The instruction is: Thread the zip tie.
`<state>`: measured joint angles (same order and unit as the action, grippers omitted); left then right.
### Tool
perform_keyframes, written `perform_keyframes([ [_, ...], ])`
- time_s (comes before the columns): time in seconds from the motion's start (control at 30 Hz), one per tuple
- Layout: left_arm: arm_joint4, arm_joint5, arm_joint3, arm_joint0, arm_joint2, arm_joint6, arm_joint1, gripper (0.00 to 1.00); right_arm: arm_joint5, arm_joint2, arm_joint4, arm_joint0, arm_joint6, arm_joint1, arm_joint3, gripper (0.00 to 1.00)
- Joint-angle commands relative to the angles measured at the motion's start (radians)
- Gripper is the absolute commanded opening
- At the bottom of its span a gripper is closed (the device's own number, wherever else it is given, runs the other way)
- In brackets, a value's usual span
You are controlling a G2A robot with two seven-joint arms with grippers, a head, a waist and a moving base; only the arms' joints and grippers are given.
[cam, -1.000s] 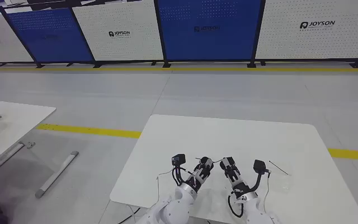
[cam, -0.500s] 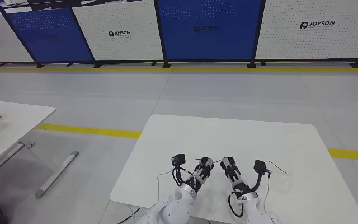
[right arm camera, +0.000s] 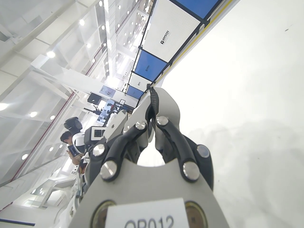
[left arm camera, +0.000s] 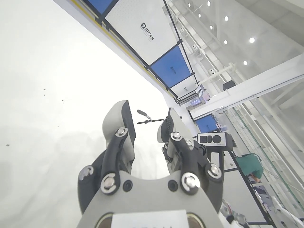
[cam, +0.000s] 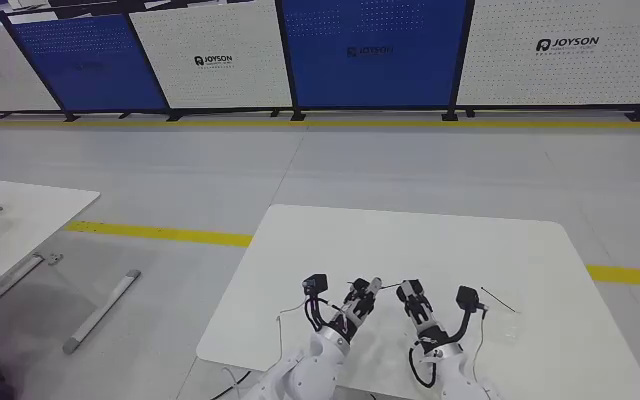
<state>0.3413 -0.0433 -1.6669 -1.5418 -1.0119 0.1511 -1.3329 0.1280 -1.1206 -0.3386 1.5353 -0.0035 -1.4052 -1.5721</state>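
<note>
A thin black zip tie [right arm camera: 153, 100] is pinched between the fingers of my right gripper [right arm camera: 152, 93], which is shut on its strap, with the head poking out past the fingertips. In the left wrist view the tie [left arm camera: 152, 120] runs across the gap of my left gripper [left arm camera: 148, 119], which is open, and its pads do not clamp it. From above, the left gripper [cam: 365, 291] and the right gripper [cam: 406, 292] face each other tip to tip near the front edge of the white table [cam: 420, 240].
A second black zip tie [cam: 497, 298] lies loose on the table to the right of the right arm. The table's front edge runs close under both arms. Behind the grippers the tabletop stretches bare to the far edge.
The left gripper has drawn back a little to the left, away from the right gripper. The right arm has shifted very slightly to the right.
</note>
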Motion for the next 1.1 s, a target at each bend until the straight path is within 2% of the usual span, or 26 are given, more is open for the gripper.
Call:
perform_keyframes([
  [0.0,-0.001,0.001,0.000,0.000,0.000,0.000,0.000,0.29,0.001,0.000,0.002,0.001,-0.002,0.000,-0.001,0.00],
  [0.17,-0.005,0.004,0.002,0.001,-0.001,0.001,-0.001,0.29,0.001,-0.001,0.006,0.001,-0.004,0.000,-0.001,0.00],
  [0.3,-0.006,0.004,0.004,0.002,-0.001,0.001,-0.001,0.23,0.000,-0.001,0.011,0.000,-0.003,-0.001,0.001,0.00],
  [0.4,-0.010,0.004,0.006,0.003,-0.001,0.001,-0.002,0.00,0.002,-0.001,0.014,-0.001,-0.002,-0.001,0.003,0.00],
  [0.77,-0.027,0.014,0.005,0.004,0.003,-0.006,-0.004,0.00,0.008,-0.002,0.019,-0.004,0.009,-0.001,0.009,0.00],
  [0.8,-0.039,0.016,0.003,0.003,0.002,-0.008,-0.005,0.00,0.006,-0.002,0.020,-0.005,0.015,0.000,0.010,0.32],
  [0.83,-0.061,0.013,-0.001,0.001,-0.003,-0.007,-0.006,0.00,0.005,-0.003,0.021,-0.006,0.022,0.000,0.008,1.00],
  [0.9,-0.087,0.000,-0.007,0.000,-0.011,0.001,-0.007,0.00,0.013,-0.004,0.025,-0.005,0.032,0.001,0.006,1.00],
  [0.97,-0.152,-0.017,-0.020,0.001,-0.029,0.009,-0.010,0.00,0.035,-0.012,0.031,0.004,0.029,0.003,0.001,1.00],
  [1.07,-0.192,-0.022,-0.040,-0.005,-0.047,0.025,-0.011,0.00,0.070,-0.033,0.043,0.023,0.025,0.007,-0.004,1.00],
])
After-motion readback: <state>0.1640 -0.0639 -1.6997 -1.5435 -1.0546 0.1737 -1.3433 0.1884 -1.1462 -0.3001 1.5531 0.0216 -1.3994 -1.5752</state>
